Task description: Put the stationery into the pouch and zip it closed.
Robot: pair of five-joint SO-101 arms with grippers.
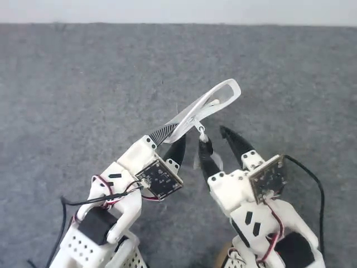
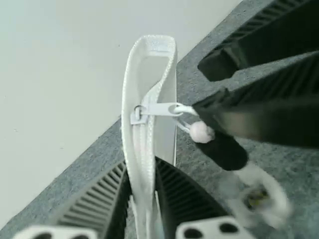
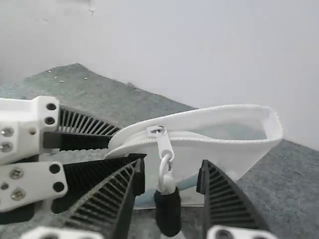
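Holds the pouch (image 1: 189,114) clear of the grey worktop (image 1: 83,84), mid-frame in the high view, slanting toward upper right. Grips its lower-left end with the left tool (image 1: 170,140), clamped tight on both faces. Sets the right tool (image 1: 212,135) just below and right of the pouch, fingers spread, either side of the zipper pull (image 1: 202,133). Shows, in the right wrist view, the slider (image 3: 158,132) on the zip near the left tool and the black pull tab (image 3: 167,209) hanging between the spread fingers; cannot tell contact with either. Gapes open past the slider, toward upper right.
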